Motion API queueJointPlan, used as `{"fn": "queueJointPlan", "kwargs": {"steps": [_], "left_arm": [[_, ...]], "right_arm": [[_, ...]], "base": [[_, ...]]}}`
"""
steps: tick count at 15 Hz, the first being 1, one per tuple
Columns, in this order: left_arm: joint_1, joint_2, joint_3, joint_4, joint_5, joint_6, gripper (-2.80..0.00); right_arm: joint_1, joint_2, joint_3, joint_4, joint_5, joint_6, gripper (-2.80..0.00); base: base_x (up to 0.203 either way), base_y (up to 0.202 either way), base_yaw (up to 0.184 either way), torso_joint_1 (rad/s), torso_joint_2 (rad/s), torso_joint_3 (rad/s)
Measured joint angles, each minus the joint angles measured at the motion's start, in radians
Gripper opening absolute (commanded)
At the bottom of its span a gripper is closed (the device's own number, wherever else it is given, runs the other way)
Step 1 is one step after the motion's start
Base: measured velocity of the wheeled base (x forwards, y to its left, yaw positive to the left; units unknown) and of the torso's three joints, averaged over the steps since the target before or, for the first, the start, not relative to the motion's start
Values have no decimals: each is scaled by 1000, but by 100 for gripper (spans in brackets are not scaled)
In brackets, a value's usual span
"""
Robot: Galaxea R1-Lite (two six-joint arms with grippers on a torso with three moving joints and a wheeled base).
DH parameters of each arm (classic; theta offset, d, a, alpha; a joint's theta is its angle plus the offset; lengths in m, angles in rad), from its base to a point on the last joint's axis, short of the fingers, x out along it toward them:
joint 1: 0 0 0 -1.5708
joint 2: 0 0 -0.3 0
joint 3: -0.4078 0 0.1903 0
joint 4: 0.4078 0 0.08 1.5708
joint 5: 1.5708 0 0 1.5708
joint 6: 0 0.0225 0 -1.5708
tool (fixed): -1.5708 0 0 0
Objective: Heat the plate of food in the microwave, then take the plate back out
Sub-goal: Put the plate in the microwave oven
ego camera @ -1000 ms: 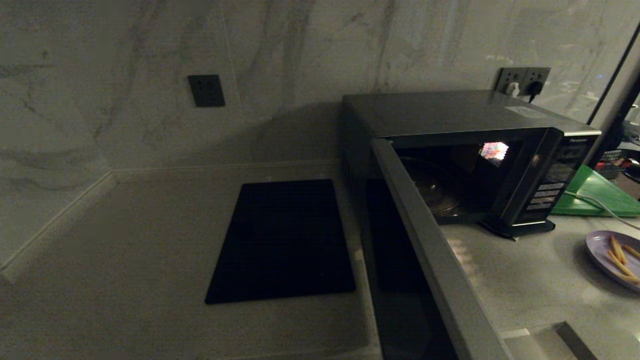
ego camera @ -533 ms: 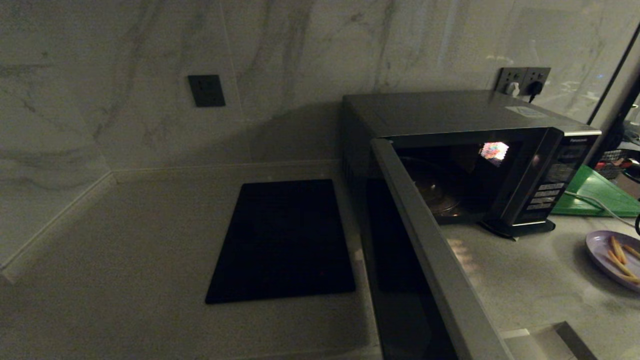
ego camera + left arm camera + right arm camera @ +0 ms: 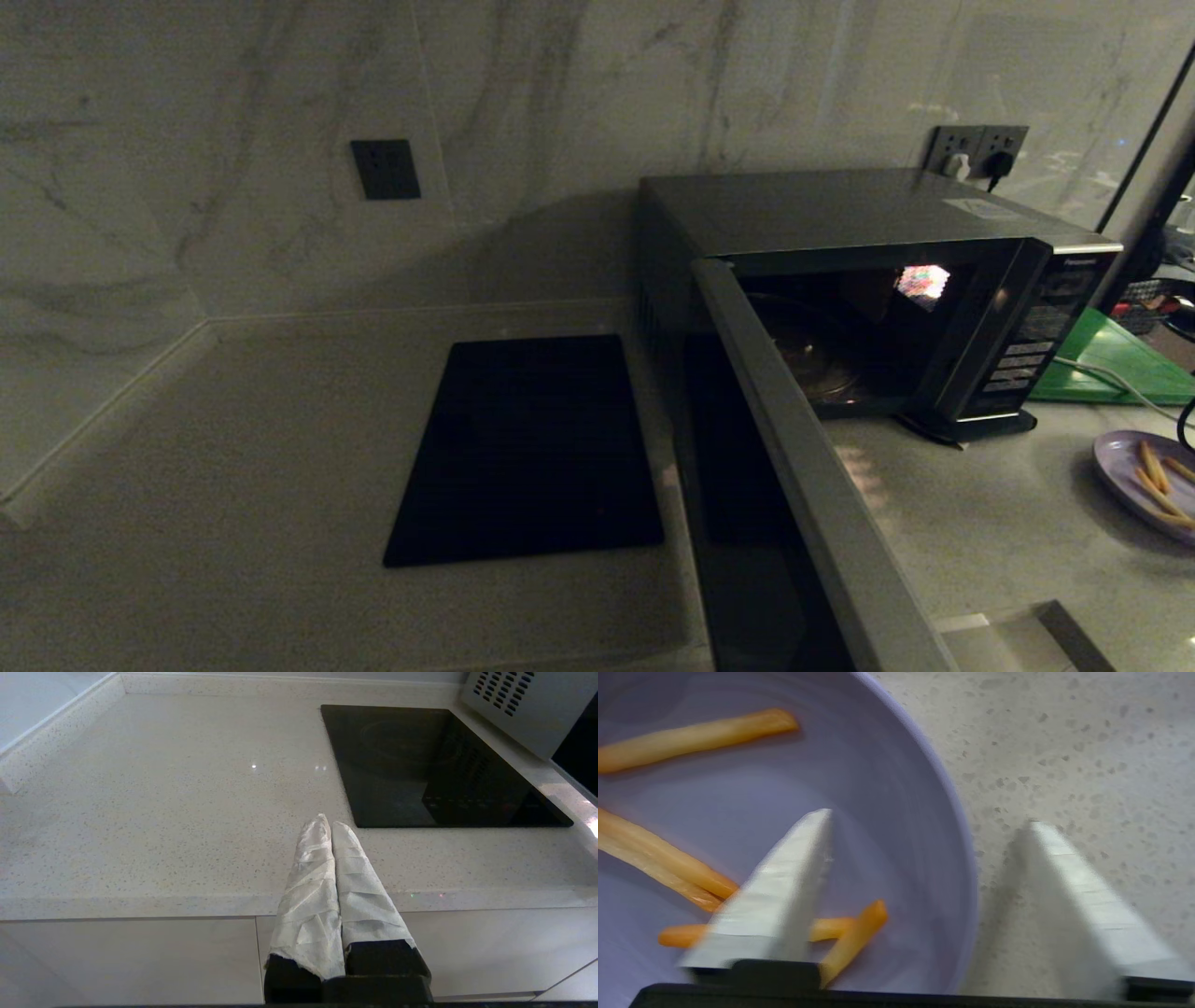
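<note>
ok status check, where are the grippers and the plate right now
Right gripper open, straddling rim of plate of food, one finger inside, one outside. Left gripper shut, parked at counter edge. Microwave door open, path clear.

— How many plates and microwaves do you count?
— One plate of food, its rim running between the right gripper's two spread fingers, and one microwave.
— And fries?
— Five, I think; one finger covers part of the pile.
— Anything else?
— One black cooktop panel just ahead of the left gripper's two wrapped fingers, one green board, and three wall sockets.
</note>
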Motion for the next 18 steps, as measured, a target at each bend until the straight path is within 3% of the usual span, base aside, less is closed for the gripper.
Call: {"fn": "queueJointPlan", "kwargs": {"steps": [18], "left_arm": [[0,0,0,0,0,0,-280]], "right_arm": [[0,-24,20,-23,7,-3,-280]], "base": [[0,0,0,0,0,0]]}}
